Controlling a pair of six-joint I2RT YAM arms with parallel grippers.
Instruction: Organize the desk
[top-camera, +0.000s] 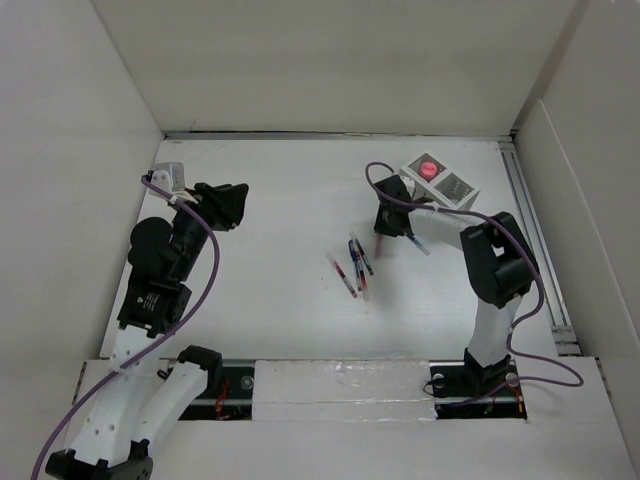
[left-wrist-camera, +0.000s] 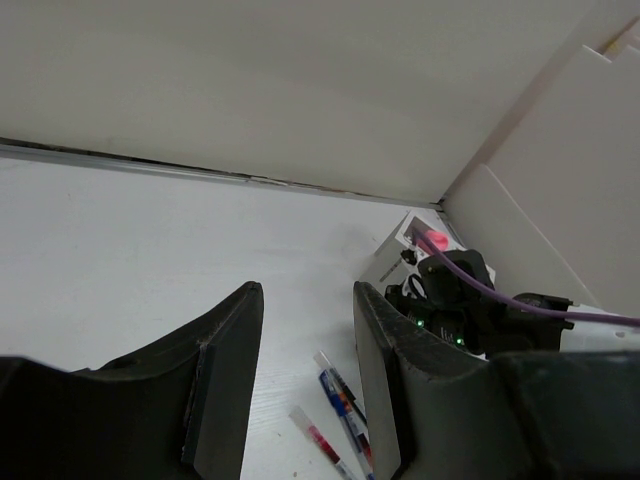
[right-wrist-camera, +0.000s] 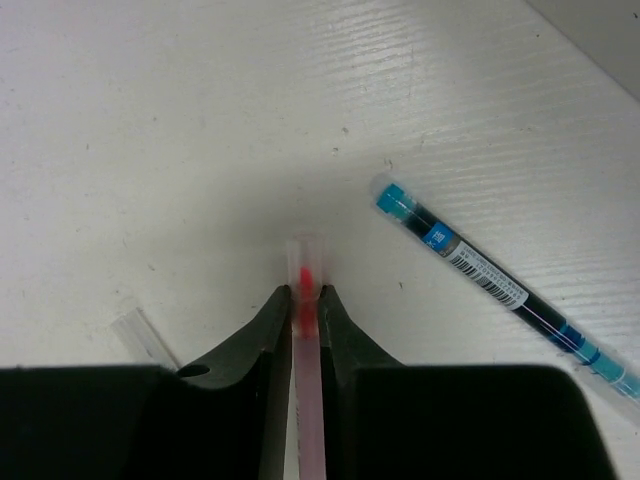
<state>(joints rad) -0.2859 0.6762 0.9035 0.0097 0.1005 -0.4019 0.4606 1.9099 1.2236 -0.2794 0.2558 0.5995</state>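
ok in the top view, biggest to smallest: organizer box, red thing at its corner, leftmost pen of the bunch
1. organizer box
2-3. unsure: leftmost pen looks longer, red thing wider

counter (right-wrist-camera: 150, 120): matt white, fine ridged grain. red pen (right-wrist-camera: 304, 255) and teal pen (right-wrist-camera: 480, 270): clear glossy plastic barrels; the teal one has a printed barcode label. right claw (right-wrist-camera: 304, 297): matt black plastic. rail (top-camera: 524, 200): bare metal.
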